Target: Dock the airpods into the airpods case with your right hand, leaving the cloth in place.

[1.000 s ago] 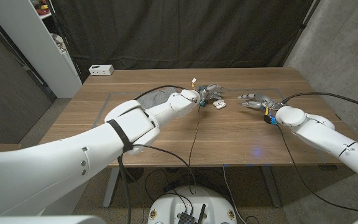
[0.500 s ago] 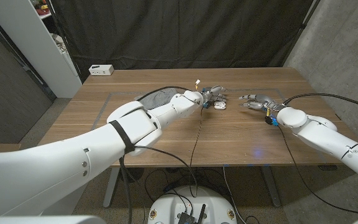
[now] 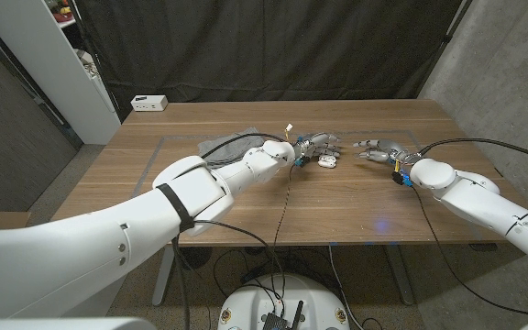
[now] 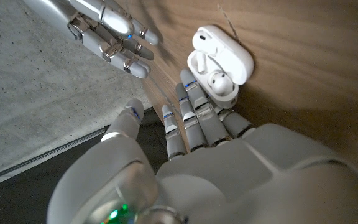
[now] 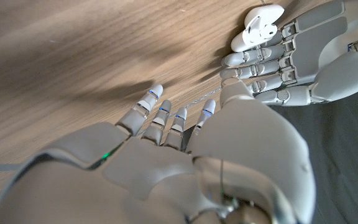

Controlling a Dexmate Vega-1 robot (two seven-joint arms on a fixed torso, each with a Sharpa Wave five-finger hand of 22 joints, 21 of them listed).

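Observation:
The white airpods case [image 3: 327,159] lies open on the wooden table [image 3: 246,197] between my two hands. In the left wrist view the case [image 4: 222,56] has a white earbud [image 4: 215,79] sitting in it. My left hand [image 3: 311,146] reaches in from the case's left, its straight fingers [image 4: 194,118] beside the case, holding nothing. My right hand [image 3: 379,148] hovers a short way to the case's right, fingers spread and empty; the right wrist view shows its fingertips [image 5: 166,115] short of the case [image 5: 258,26]. The grey cloth [image 3: 220,144] lies behind my left forearm, partly covered.
A small white box [image 3: 149,103] stands at the table's far left corner. Black cables [image 3: 287,197] run from both wrists over the table's front edge. A white cabinet [image 3: 53,64] stands left of the table, and a dark curtain hangs behind it.
My left hand has slid a little to the right and nearer, with the case moving along beside it. More of the cloth shows behind the forearm. The right hand has barely moved.

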